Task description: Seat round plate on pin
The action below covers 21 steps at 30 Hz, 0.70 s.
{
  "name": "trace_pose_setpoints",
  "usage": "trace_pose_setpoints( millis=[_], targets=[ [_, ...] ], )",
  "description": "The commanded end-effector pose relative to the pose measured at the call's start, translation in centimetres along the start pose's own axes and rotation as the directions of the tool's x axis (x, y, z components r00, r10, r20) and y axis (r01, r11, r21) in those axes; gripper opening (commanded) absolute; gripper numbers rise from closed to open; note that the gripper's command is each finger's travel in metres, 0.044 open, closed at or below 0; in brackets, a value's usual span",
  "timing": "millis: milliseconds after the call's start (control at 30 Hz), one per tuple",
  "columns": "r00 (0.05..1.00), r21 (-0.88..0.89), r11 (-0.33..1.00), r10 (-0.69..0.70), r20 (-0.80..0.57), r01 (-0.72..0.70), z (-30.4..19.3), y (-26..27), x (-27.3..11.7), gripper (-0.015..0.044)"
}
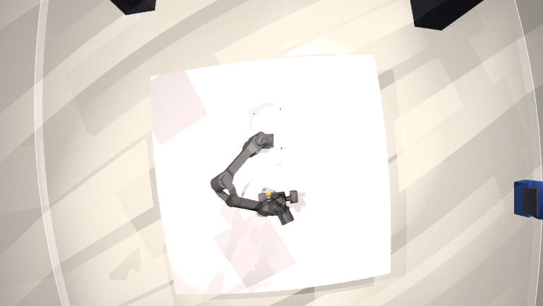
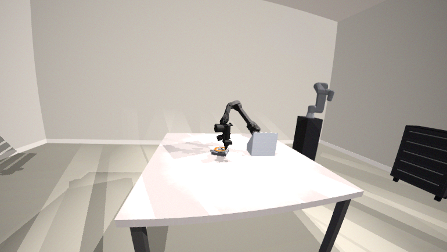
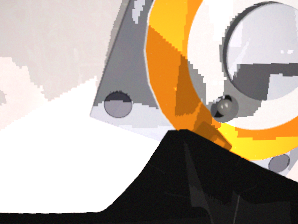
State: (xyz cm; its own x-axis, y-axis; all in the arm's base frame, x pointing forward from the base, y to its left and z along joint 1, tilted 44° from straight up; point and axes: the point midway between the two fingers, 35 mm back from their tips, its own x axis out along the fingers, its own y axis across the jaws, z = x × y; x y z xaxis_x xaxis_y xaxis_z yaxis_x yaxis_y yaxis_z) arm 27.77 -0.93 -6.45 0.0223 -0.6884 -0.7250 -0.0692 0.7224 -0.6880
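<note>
Plate (image 3: 174, 63), orange, on grey base (image 3: 123, 76), pin (image 3: 225, 107) at its rim; it looks rigid and light, so I judge a nudge at the tab best. My gripper (image 3: 177, 139), fingers closed on nothing, is at its edge

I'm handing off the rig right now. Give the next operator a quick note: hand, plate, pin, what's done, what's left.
Hand: shut, holding nothing, its dark tip low against the orange tab at the plate's rim.
Plate: on the grey base, around the central post.
Pin: shows in the hole beside the tab; fully seated cannot be told.
Left: confirm the plate lies flat, then lift the hand off.
</note>
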Motion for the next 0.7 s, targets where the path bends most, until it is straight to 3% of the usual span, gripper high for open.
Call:
trace_pose_setpoints(
  millis=[0,367,667],
  targets=[
    [1.000,-0.001,1.000,-0.005,0.004,0.005,-0.2,-0.3,-0.1,0.0000],
    [1.000,-0.001,1.000,-0.005,0.003,0.005,-0.6,-0.8,0.0,0.0000],
    [1.000,-0.001,1.000,-0.003,0.003,0.003,-1.0,-0.7,-4.4,0.0000]
  ],
)
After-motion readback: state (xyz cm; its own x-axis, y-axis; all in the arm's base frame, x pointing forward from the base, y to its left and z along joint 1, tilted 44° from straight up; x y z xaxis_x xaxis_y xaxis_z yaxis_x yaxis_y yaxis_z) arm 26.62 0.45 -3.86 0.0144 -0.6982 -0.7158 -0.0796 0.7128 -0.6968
